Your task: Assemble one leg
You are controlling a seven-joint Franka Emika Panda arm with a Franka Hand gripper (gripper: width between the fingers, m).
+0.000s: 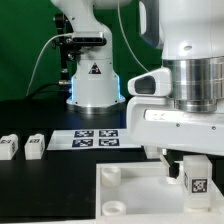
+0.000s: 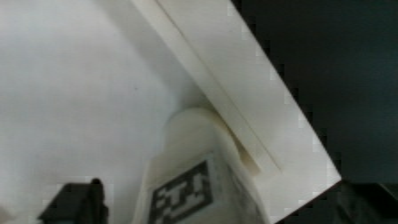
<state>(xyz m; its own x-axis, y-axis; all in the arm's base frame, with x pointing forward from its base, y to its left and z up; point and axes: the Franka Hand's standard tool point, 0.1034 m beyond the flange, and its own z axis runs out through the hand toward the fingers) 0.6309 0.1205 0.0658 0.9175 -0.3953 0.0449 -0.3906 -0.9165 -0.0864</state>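
Observation:
The leg (image 1: 196, 181), a white square post with a black-and-white tag, stands upright at the near right corner of the big white square panel (image 1: 135, 195) on the exterior view's right. My gripper (image 1: 190, 178) is around it. In the wrist view the leg (image 2: 192, 165) points end-on at the panel (image 2: 71, 90), close to the panel's edge. My gripper (image 2: 214, 212) straddles it. A dark finger (image 2: 75, 202) shows with a strip of panel between it and the leg, so the jaws stand apart from the leg. Whether the leg's end sits in a socket is hidden.
Two more legs (image 1: 10, 147) (image 1: 35, 146) lie on the black table at the exterior view's left. The marker board (image 1: 97, 137) lies behind the panel, in front of the arm's base (image 1: 92, 85). Round sockets (image 1: 110, 172) show at the panel's left corners.

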